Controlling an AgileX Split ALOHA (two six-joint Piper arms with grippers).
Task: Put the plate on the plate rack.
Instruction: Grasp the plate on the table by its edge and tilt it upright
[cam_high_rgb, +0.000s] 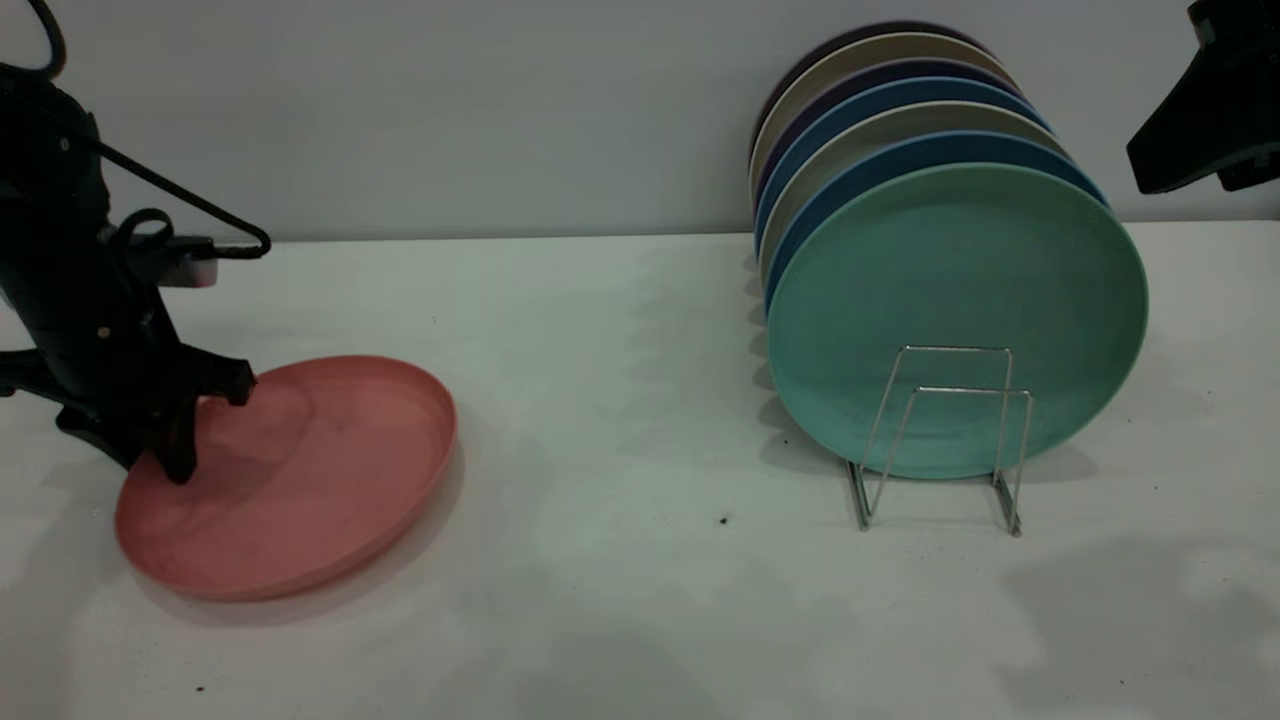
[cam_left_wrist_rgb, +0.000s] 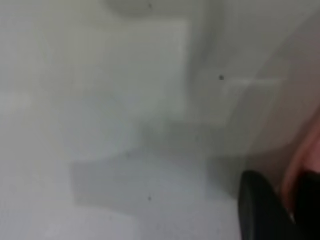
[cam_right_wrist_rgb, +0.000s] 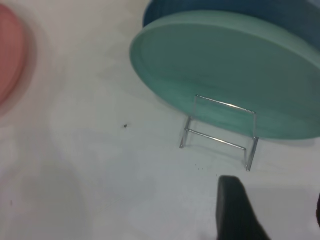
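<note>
The salmon-pink plate (cam_high_rgb: 300, 470) lies on the white table at the left, its left rim between my left gripper's fingers. My left gripper (cam_high_rgb: 183, 452) is closing on that rim; the left wrist view shows the pink rim (cam_left_wrist_rgb: 306, 152) between the two dark fingers (cam_left_wrist_rgb: 260, 210). The plate rack (cam_high_rgb: 940, 430) stands at the right, with two free wire loops in front of the mint-green plate (cam_high_rgb: 960, 320). My right gripper (cam_high_rgb: 1190, 150) hangs open and empty high above the rack's right side; its wrist view shows the rack (cam_right_wrist_rgb: 220, 130) and the gripper itself (cam_right_wrist_rgb: 275, 215).
Several blue, beige and dark plates (cam_high_rgb: 880, 110) stand upright in the rack behind the mint-green one (cam_right_wrist_rgb: 235, 70). A wall runs behind the table. White table (cam_high_rgb: 620, 400) lies between the pink plate and the rack.
</note>
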